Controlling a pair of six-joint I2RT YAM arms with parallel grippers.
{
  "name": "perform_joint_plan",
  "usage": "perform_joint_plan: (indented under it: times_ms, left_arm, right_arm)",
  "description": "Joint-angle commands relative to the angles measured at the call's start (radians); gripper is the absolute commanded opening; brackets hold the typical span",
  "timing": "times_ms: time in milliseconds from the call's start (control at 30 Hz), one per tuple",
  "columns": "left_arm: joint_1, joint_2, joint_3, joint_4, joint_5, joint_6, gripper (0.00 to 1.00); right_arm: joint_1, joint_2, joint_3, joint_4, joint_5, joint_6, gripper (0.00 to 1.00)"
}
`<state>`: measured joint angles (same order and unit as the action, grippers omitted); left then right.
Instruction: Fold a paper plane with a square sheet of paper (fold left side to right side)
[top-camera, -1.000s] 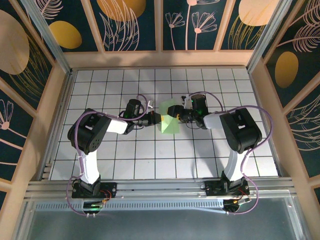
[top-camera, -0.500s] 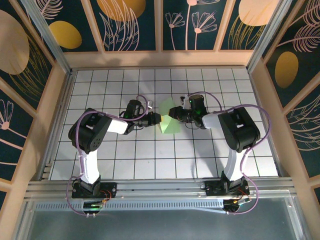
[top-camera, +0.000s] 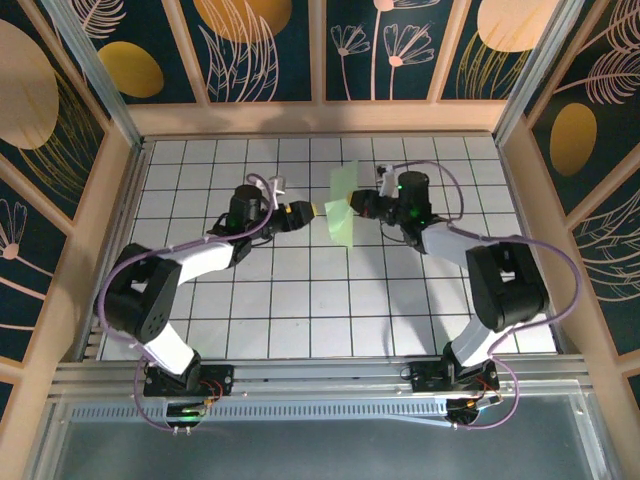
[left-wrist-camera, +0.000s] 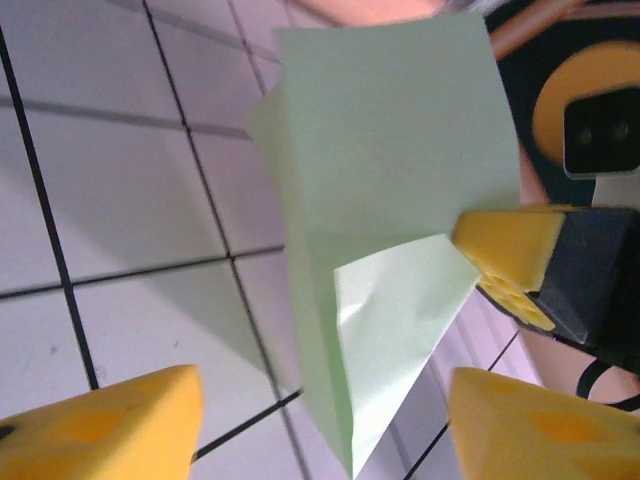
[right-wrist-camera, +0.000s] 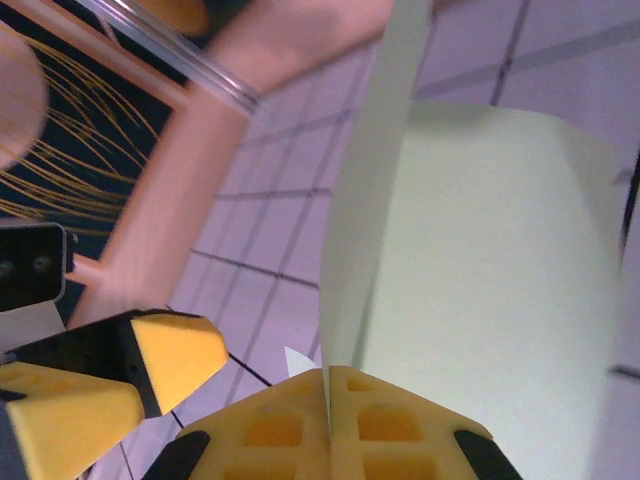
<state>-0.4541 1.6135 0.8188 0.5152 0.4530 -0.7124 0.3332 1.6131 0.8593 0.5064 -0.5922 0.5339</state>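
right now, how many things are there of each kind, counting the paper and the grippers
pale-green thin paper sheet: 1
black two-finger grippers with yellow fingers: 2 (left gripper, right gripper)
total: 3

On my feed the square sheet of paper is plain pale green. My counter is white, ruled with a dark grid.
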Motion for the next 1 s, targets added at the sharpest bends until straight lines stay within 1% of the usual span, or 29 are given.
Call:
perform_joint_plan:
  times_ms: [0,67,167,200,233,267,300,367,500,600,633,700,800,867,967]
  left_arm:
    - [0.022,-0.073,-0.024,0.047,-0.025,-0.021,0.75]
    - [0.036,-0.094,-0.028,0.111,0.008,-0.061,0.83]
    - [0.045,-0.077,-0.013,0.296,0.165,-0.155,0.90]
    - [0.045,-0.054,0.005,0.389,0.248,-0.211,0.93]
    - [0.043,-0.029,0.020,0.478,0.307,-0.282,0.96]
    - [0.041,-0.013,0.029,0.552,0.337,-0.339,0.98]
    - [0.038,-0.001,0.031,0.614,0.348,-0.380,0.99]
    - [0.028,0.013,0.040,0.633,0.353,-0.395,0.98]
    - [-0.017,0.057,0.096,0.566,0.366,-0.352,0.99]
    - [-0.045,0.094,0.144,0.569,0.374,-0.370,0.97]
    - [-0.052,0.134,0.148,0.571,0.376,-0.379,0.96]
    - [-0.061,0.163,0.191,0.584,0.381,-0.398,0.92]
    - [-0.063,0.180,0.204,0.607,0.377,-0.416,0.82]
    - [-0.062,0.184,0.202,0.606,0.355,-0.415,0.74]
    - [-0.063,0.195,0.193,0.631,0.333,-0.439,0.60]
  right_arm:
    - [-0.048,-0.089,-0.007,0.193,-0.076,0.056,0.00]
    - [-0.069,-0.116,-0.027,0.306,-0.113,0.120,0.00]
    - [-0.092,-0.136,-0.030,0.454,-0.173,0.216,0.00]
    - [-0.092,-0.138,-0.021,0.477,-0.189,0.239,0.00]
    - [-0.091,-0.139,-0.011,0.482,-0.199,0.251,0.00]
    - [-0.089,-0.136,-0.005,0.484,-0.207,0.260,0.00]
    - [-0.088,-0.134,-0.002,0.495,-0.216,0.274,0.00]
    - [-0.083,-0.131,-0.006,0.526,-0.220,0.302,0.00]
    - [-0.068,-0.117,-0.003,0.552,-0.239,0.332,0.00]
    - [-0.050,-0.097,0.006,0.576,-0.254,0.354,0.00]
    - [-0.046,-0.092,0.010,0.581,-0.260,0.359,0.00]
    - [-0.036,-0.083,0.010,0.590,-0.264,0.368,0.00]
    - [-0.034,-0.079,-0.001,0.594,-0.262,0.371,0.00]
    - [-0.036,-0.079,-0.012,0.593,-0.253,0.368,0.00]
    - [-0.036,-0.075,-0.017,0.583,-0.252,0.365,0.00]
